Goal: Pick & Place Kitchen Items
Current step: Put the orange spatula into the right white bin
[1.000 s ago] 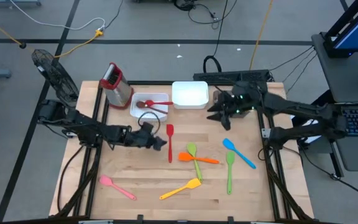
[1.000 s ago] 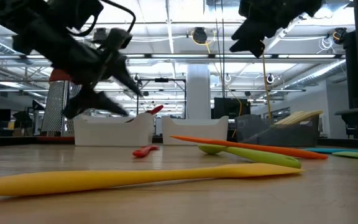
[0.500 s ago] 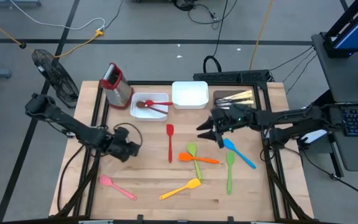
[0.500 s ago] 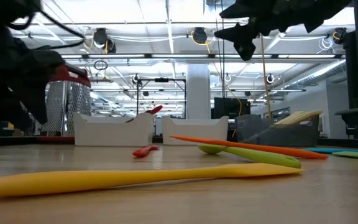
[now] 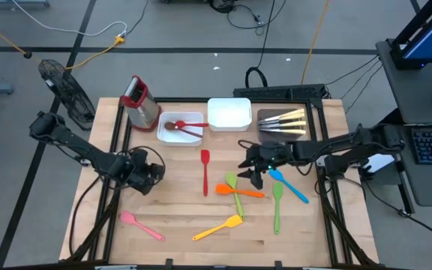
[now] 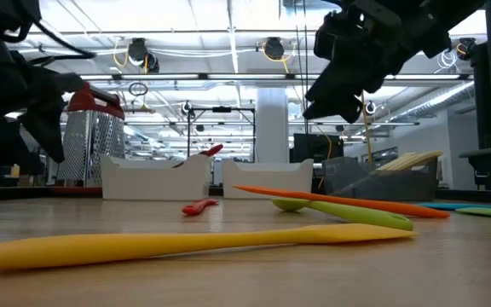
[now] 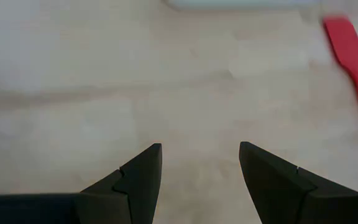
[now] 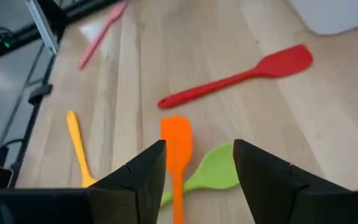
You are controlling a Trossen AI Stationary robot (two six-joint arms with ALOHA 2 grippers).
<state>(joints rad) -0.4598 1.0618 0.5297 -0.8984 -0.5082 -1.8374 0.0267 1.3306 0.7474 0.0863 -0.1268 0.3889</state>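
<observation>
Orange spatula (image 5: 240, 192) and a green spatula (image 5: 233, 187) lie crossed near the middle of the surface (image 5: 178, 225), just under the right gripper (image 5: 252, 171). That gripper hangs a little above them, fingers spread, nothing between them; the right wrist view shows both blades straight ahead, orange touching green.

Other items: red spatula (image 5: 205, 169) lies alone toward the centre, handle pointing at the near edge. Blue spatula (image 5: 287, 184) and a second green one (image 5: 277, 202) sit toward the right edge. Yellow spatula (image 5: 220, 227) and pink spatula (image 5: 139, 224) rest near the front edge. A brown spoon and a red utensil are already in the white tray (image 5: 180, 129) at the back edge; pale-handled knives in the dark tray (image 5: 285, 120) toward the back right corner.

Left gripper (image 5: 148, 174) waits left of centre, released and empty, over bare wood.

Step in hand, as judged: right arm descending to pick orange or green. Because they overlap, aim at a handle section well clear of the crossing, line the fingers across the handle, and come down squarely so the neighbour is not dragged along.
</observation>
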